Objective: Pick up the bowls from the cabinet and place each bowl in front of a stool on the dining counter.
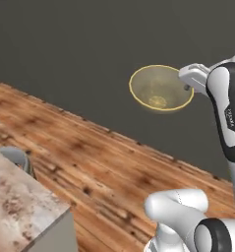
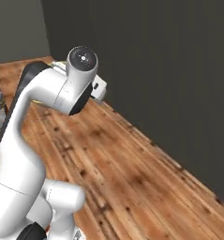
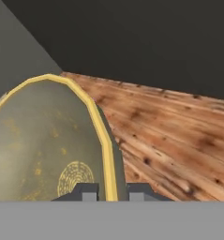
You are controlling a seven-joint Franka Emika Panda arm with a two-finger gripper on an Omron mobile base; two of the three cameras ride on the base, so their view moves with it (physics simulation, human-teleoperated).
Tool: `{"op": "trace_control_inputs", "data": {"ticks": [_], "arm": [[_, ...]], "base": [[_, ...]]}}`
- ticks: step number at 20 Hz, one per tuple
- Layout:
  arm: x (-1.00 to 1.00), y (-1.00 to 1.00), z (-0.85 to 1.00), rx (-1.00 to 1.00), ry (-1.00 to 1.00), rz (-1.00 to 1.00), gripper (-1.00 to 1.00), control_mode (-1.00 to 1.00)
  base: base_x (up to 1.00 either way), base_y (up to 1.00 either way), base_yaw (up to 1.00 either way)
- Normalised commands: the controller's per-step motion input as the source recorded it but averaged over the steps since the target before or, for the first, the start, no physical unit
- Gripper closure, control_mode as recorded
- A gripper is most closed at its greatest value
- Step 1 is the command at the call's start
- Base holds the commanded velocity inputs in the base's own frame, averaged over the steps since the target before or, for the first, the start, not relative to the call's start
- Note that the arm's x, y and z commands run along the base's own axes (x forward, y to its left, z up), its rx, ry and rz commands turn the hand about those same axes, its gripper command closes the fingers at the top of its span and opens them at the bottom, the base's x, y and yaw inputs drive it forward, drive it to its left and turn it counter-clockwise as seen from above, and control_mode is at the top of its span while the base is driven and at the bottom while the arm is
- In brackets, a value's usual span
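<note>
Bowl (image 1: 161, 89) olive-yellow, speckled, bright yellow rim, w/ yellow ring pattern inside; floor (image 1: 104, 162) warm brown wood planks; counter (image 1: 20, 209) pinkish-brown veined marble; wall (image 1: 89, 44) dark grey

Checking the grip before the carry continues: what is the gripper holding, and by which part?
The gripper holds the olive-yellow bowl by its yellow rim, one finger inside the wall, one outside.

Tool (image 3: 111, 191) pinching olive-yellow bowl (image 3: 43, 145) rim (wood floor (image 3: 174, 136) beyond).

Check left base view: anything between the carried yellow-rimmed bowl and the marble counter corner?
Nothing but bare wooden floor. The bowl hangs in the gripper, clamped by its rim, and the dining counter corner sits lower left, a stool back behind it.
</note>
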Motion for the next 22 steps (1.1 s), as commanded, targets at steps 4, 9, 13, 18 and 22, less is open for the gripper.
{"op": "trace_control_inputs", "data": {"ticks": [4,9,13,18,22], "arm": [[0.00,0.00,0.00,0.00,0.00,0.00,1.00,1.00],[0.00,0.00,0.00,0.00,0.00,0.00,1.00,1.00],[0.00,0.00,0.00,0.00,0.00,0.00,1.00,1.00],[0.00,0.00,0.00,0.00,0.00,0.00,1.00,1.00],[0.00,0.00,0.00,0.00,0.00,0.00,1.00,1.00]], "base": [[1.00,-0.23,0.71],[0.98,-0.10,0.73],[0.96,-0.16,0.75],[0.74,-0.18,0.75],[0.40,-0.18,0.77]]}}
